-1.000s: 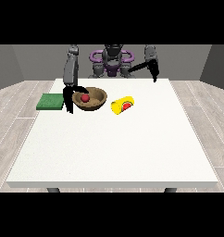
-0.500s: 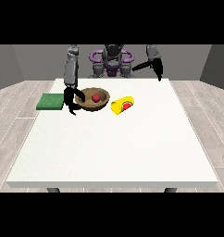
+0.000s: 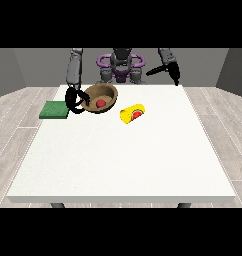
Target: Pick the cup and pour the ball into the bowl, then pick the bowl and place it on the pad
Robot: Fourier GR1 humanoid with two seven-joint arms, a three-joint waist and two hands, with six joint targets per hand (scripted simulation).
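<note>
Step in hand: second half of the task, by my reading. The red ball (image 3: pixel 100 103) already lay inside the brown bowl (image 3: pixel 107 92), and the yellow cup (image 3: pixel 132 113) lay on its side on the worktop (image 3: pixel 123 160), just beside the bowl toward the view's right.
Bowl: tilted, its opening turned toward the camera, apparently lifted off the worktop at the hand's side.
Hand at the view's left: the hand (image 3: pixel 73 100) was at the bowl's left rim with its fingers curled round that rim, holding the bowl.
Arm at the view's left: hung steeply down from the shoulder, with the hand between the bowl and the pad.
Pad: the green pad (image 3: pixel 54 109) lay flat at the worktop's left edge, near the bowl but apart from it.
Hand at the view's right: the hand (image 3: pixel 172 71) was raised above the worktop's far edge, well apart from everything; whether its fingers were open or curled I cannot tell.
Next move: the bowl would need carrying toward the view's left, levelling so the ball stays in, and setting down on the pad.
</note>
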